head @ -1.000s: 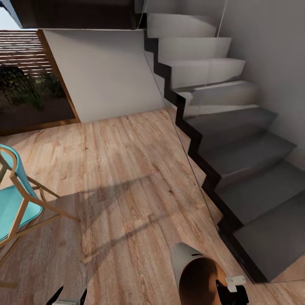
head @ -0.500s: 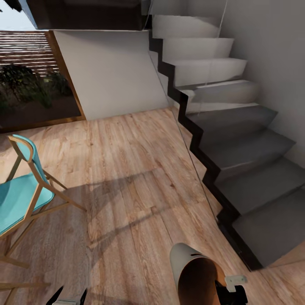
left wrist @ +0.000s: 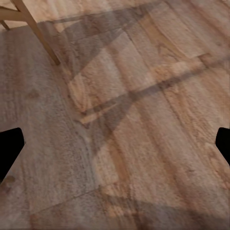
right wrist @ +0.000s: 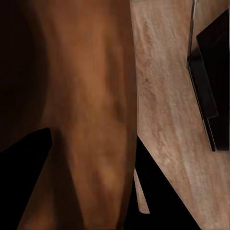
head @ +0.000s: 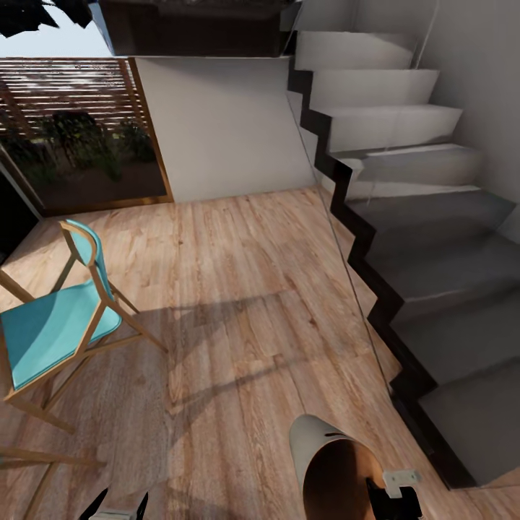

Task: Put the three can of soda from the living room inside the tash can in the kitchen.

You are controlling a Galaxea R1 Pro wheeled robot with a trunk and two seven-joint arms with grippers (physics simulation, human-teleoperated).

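Observation:
The tash can point(head: 316, 449), pale grey outside and copper-brown inside, hangs tilted at the bottom of the head view with its mouth toward me. My right gripper point(head: 393, 495) is shut on its rim. In the right wrist view the bin's copper wall point(right wrist: 81, 96) runs between the two dark fingers of the right gripper point(right wrist: 91, 191). My left gripper point(head: 118, 505) shows as two black tips at the bottom edge. Seen from the left wrist, the left gripper point(left wrist: 115, 148) is open over bare wood planks. The soda cans are out of view.
A turquoise chair with a wooden frame point(head: 50, 325) stands on the plank floor at the left. A dark grey staircase point(head: 433, 253) with a glass side panel point(head: 339, 238) climbs along the right. A slatted window point(head: 72, 137) and a white wall point(head: 224, 123) lie ahead.
The whole picture has slid rightward, so the camera has turned left; more of the chair and window shows. The bin and both grippers keep their places in the view.

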